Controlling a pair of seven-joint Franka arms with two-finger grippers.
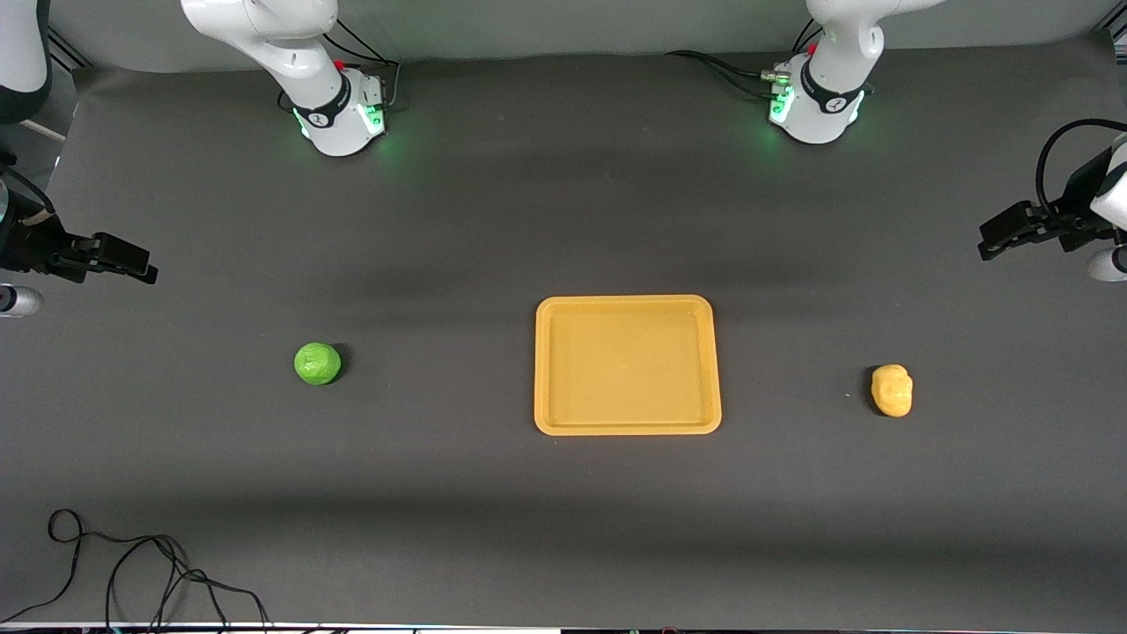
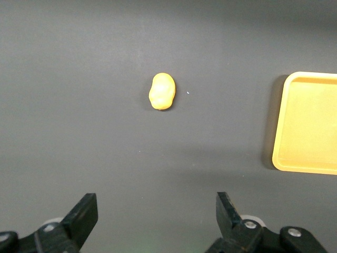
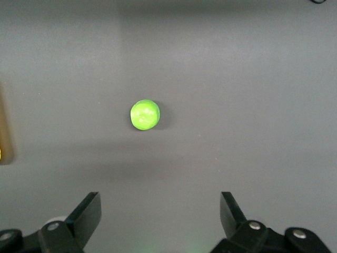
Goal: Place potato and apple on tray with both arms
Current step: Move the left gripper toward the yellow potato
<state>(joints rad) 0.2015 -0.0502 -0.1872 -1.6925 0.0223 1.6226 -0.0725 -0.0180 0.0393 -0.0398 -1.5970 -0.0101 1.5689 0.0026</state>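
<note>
The tray (image 1: 628, 425) sits in the middle of the table with nothing on it. The apple (image 1: 317, 363) lies toward the right arm's end and the potato (image 1: 892, 390) toward the left arm's end, both well apart from the tray. The right gripper (image 3: 160, 213) and left gripper (image 2: 157, 211) hang high over the table ends, fingers wide apart. Each should probably drop straight down over its own piece, centred, before squeezing.

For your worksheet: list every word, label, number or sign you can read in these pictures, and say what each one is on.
No text can be read.
Right arm's base: a small dark mark, too small to read.
Left arm's base: the same, unreadable.
Tray, apple, potato: no markings.
</note>
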